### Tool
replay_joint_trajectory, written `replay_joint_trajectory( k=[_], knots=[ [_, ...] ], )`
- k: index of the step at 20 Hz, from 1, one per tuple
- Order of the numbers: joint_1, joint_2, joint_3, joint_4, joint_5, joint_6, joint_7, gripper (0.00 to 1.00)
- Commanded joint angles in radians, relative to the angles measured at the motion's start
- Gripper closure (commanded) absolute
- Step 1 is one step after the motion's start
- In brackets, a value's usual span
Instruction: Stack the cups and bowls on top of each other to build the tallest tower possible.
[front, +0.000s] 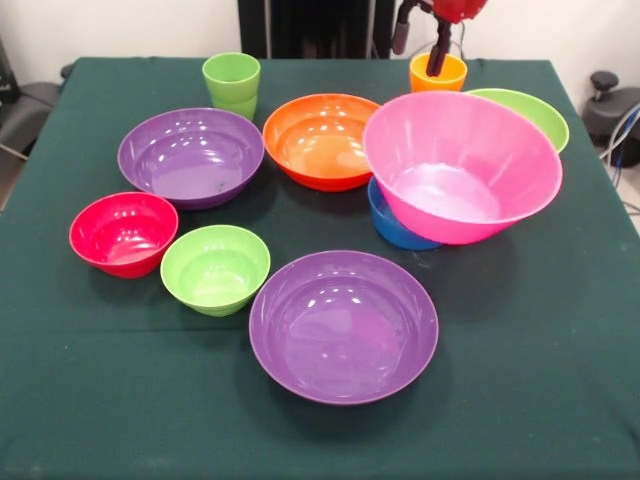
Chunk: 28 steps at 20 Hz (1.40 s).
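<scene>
The surface (90, 400) is covered by a dark green cloth. Near its far edge stand a light green cup (232, 84) and an orange cup (438, 74). Just in front of them sit a purple bowl (191, 157) toward the left edge and an orange bowl (320, 140) at mid-width. A lime green bowl (530, 112) lies toward the far right corner. A small blue bowl (392, 225) rests right of centre, with a huge pink bowl (460, 165) tilted upon it. A red bowl (124, 234) and a small lime green bowl (215, 268) sit touching near the left edge. A second purple bowl (343, 326) lies closest to the near edge.
</scene>
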Motion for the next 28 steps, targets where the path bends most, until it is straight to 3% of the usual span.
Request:
replay_joint_trajectory(
  k=[1, 12, 17, 28],
  knots=[
    [0.006, 0.041, 0.053, -0.005, -0.053, -0.061, 0.032, 0.00],
    [0.024, 0.058, 0.046, -0.043, -0.037, -0.035, 0.048, 0.00],
    [0.000, 0.045, 0.081, -0.014, -0.023, -0.095, 0.048, 0.00],
    [-0.026, 0.026, 0.088, -0.054, -0.019, -0.033, 0.017, 0.00]
  ],
)
